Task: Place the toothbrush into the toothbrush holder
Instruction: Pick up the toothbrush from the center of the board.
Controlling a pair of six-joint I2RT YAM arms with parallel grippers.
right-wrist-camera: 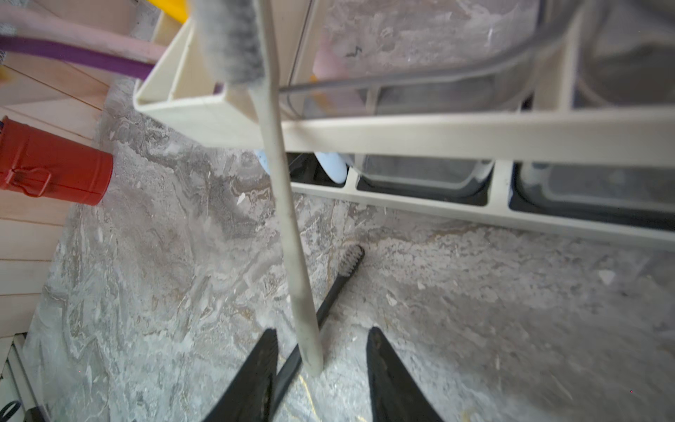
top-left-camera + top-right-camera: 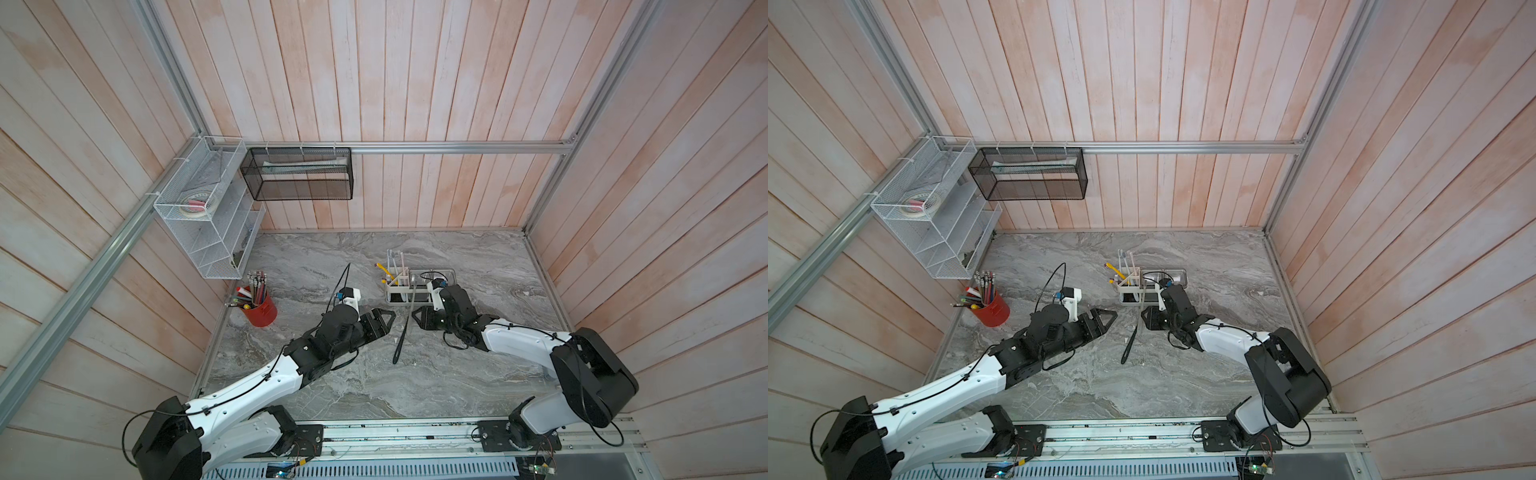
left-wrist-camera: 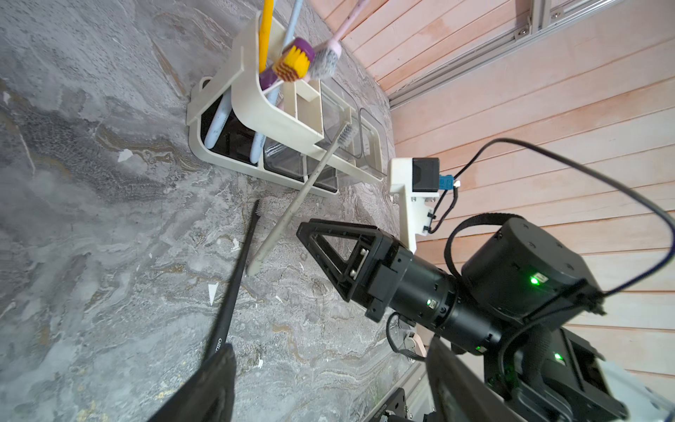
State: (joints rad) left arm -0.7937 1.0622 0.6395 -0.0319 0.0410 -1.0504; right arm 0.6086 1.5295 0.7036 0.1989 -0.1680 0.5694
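Cream toothbrush (image 1: pixel 283 182) leans on toothbrush holder (image 1: pixel 438 133) rim, foot on surface (image 1: pixel 146 255), untouched between parted right tool (image 1: pixel 321 329); left tool (image 2: pixel 388 321) spread wide, empty.

Walls (image 2: pixel 415 83): pale planks, whitewashed with pink-orange patches, enclose the cell on three sides. An aluminium rail (image 2: pixel 457 147) crosses the rear wall horizontally. Similar profiles (image 2: pixel 595 104) follow the two rear corners. Table (image 2: pixel 478 257): grey marble-pattern surface with lighter veins, metal trim at its edges. A white wire basket (image 2: pixel 199 208) is fixed to the left side rail (image 2: pixel 83 284). A black mesh basket (image 2: pixel 299 174) hangs from the rear rail, just beside it. Lighting: even, diffuse, soft shadows.
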